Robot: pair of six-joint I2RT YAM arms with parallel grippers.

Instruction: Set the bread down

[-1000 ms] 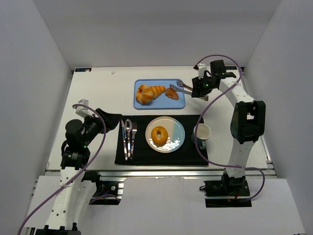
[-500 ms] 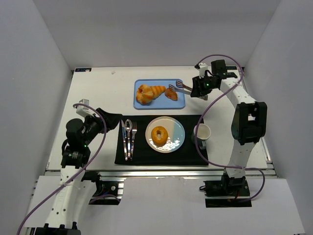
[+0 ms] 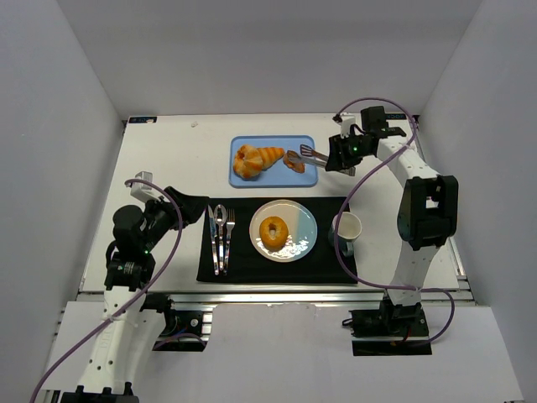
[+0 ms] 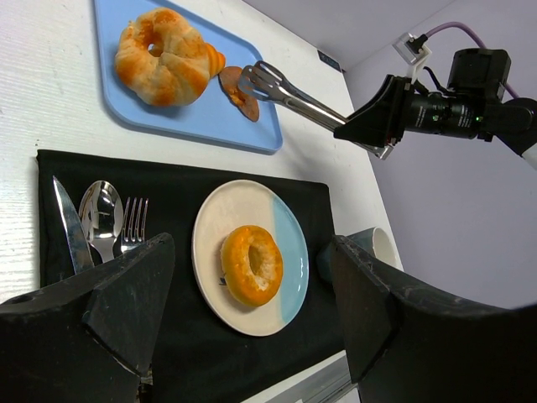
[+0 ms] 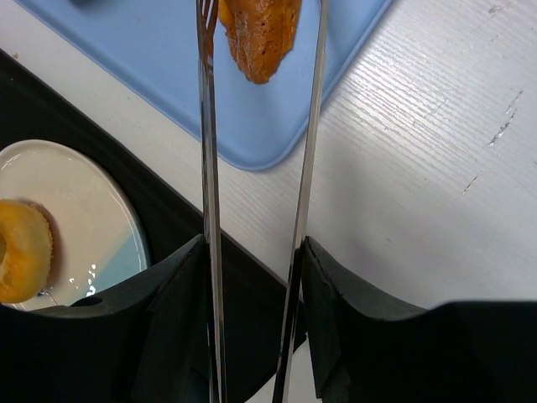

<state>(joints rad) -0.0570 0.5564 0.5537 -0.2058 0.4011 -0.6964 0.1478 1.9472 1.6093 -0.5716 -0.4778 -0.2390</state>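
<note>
The right gripper (image 5: 252, 281) is clamping its jaws on the handle end of a pair of metal tongs (image 5: 206, 168), one black finger (image 5: 172, 319) pressing on each arm from outside, so the jaws are sitting partly closed with the tongs between them. The tong tips are straddling a small piece of bread (image 5: 258, 34) that is lying at the right end of the blue tray (image 3: 277, 178). The left tip is just beside the bread's edge, while the right tip is showing a sliver of tray between itself and the crust. The tips are not actually squeezing.

The left gripper (image 4: 252, 243) is hanging over the near left of the table (image 3: 168, 159) with its jaws wide apart and nothing between them.

On the same tray, to the left of the small piece, a large croissant (image 3: 254, 159) is lying, its pointed end just beside the piece. In front of the tray a black mat (image 3: 243, 264) is carrying a plate (image 3: 304, 220) with a doughnut (image 3: 273, 230) on it, cutlery (image 3: 221, 239) on the left, and a cup (image 3: 346, 227) at its right edge.

The tongs are crossing the tray's right rim, with bare white table beneath the gripper. A narrow strip of table is separating the tray's near rim from the mat. Open table is lying left of the tray and right of the cup.
</note>
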